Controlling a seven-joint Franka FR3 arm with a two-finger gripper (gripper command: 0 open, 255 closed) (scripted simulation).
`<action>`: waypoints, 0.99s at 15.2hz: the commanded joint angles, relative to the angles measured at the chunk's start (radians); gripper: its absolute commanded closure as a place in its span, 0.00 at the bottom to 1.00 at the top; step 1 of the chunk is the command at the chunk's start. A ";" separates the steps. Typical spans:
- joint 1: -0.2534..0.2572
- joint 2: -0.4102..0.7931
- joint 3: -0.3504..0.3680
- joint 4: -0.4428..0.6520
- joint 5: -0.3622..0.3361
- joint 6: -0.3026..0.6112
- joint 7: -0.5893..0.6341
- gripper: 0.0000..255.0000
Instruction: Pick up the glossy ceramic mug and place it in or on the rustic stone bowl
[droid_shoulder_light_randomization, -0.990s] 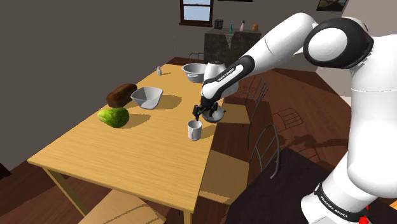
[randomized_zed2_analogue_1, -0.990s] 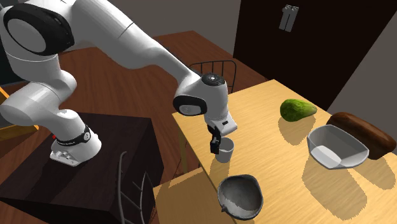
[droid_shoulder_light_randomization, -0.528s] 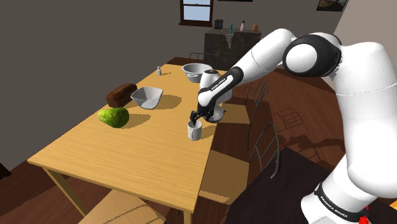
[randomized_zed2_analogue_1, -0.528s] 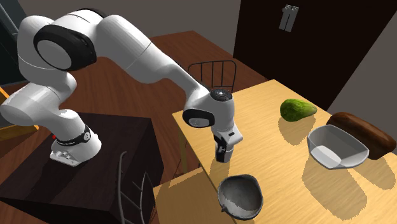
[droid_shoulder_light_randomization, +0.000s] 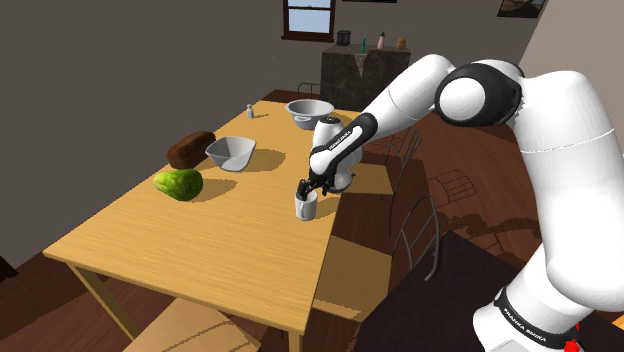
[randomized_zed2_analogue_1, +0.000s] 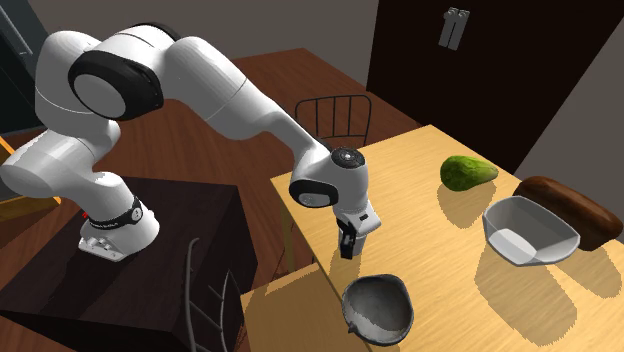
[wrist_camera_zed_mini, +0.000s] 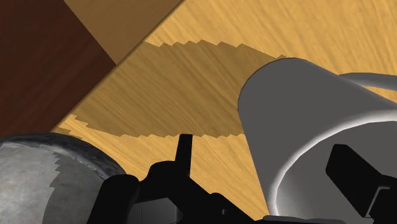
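Counter (droid_shoulder_light_randomization: 230, 240) held: one mug (droid_shoulder_light_randomization: 306, 210); three bowls, namely stone bowl (randomized_zed2_analogue_1: 378, 305), white bowl (droid_shoulder_light_randomization: 230, 152), grey bowl (droid_shoulder_light_randomization: 309, 112); one green fruit (droid_shoulder_light_randomization: 178, 184); one brown loaf (droid_shoulder_light_randomization: 191, 148); one small shaker (droid_shoulder_light_randomization: 250, 111). One arm (droid_shoulder_light_randomization: 400, 90) was there.

I work at a wooden table (droid_shoulder_light_randomization: 190, 250). A green fruit (droid_shoulder_light_randomization: 179, 184) lies near its edge on the shoulder view's left. Just behind the fruit lies a brown loaf (droid_shoulder_light_randomization: 190, 149), and a white angular bowl (droid_shoulder_light_randomization: 230, 152) sits just beside the loaf. At the table's far end stand a grey round bowl (droid_shoulder_light_randomization: 308, 111) and a small shaker (droid_shoulder_light_randomization: 250, 111), well apart. A wire-backed chair (droid_shoulder_light_randomization: 418, 232) stands on the brown floor (droid_shoulder_light_randomization: 470, 205) by the table's side. Beyond the table, bottles (droid_shoulder_light_randomization: 363, 42) stand on a dark cabinet (droid_shoulder_light_randomization: 350, 70) below a window (droid_shoulder_light_randomization: 310, 14).
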 joint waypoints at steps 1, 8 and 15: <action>0.000 0.000 0.000 0.000 0.000 0.000 0.000 0.00; 0.000 0.000 0.000 0.000 0.000 0.000 0.000 1.00; -0.001 -0.021 0.001 -0.005 0.000 -0.016 0.000 1.00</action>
